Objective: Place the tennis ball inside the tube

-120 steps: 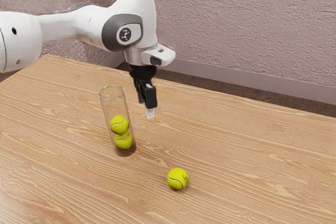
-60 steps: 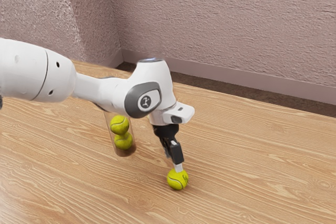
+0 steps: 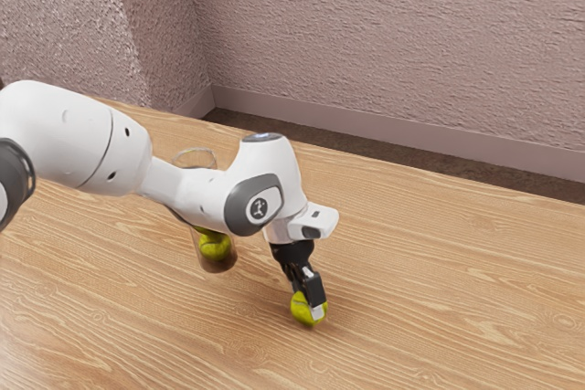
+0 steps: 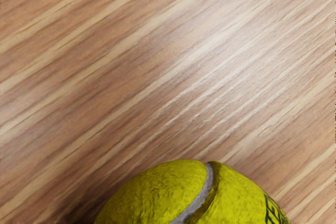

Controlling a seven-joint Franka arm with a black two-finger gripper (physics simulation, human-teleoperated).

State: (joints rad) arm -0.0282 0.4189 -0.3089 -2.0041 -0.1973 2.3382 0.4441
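Down goes the arm [image 3: 201, 196], dropping from above the loose tennis ball [image 3: 300, 310] to right around it, while the ball itself holds its spot on the tabletop [image 3: 457, 271]. And across at the tube [image 3: 219, 265], the forearm has sunk in front of its middle, so the upper of the two balls inside is now mostly covered; the lower ball [image 3: 215, 245] peeks out beneath the arm, down by the tube's base.

So where's our ball? Outside the tube, on the tabletop, a little way off from the tube's base toward the exterior view's right and nearer the camera. Bright yellow-green, it is, with a fuzzy skin, a pale grey seam curving over it and a bit of dark lettering on one side, all nicely seen from the wrist.

Now the fingers [image 3: 314, 291]: one lies across the ball's face, its pale tip low down on the side facing the exterior camera. The other is hidden, so I cannot tell how wide they stand, or whether they've actually closed on the ball.
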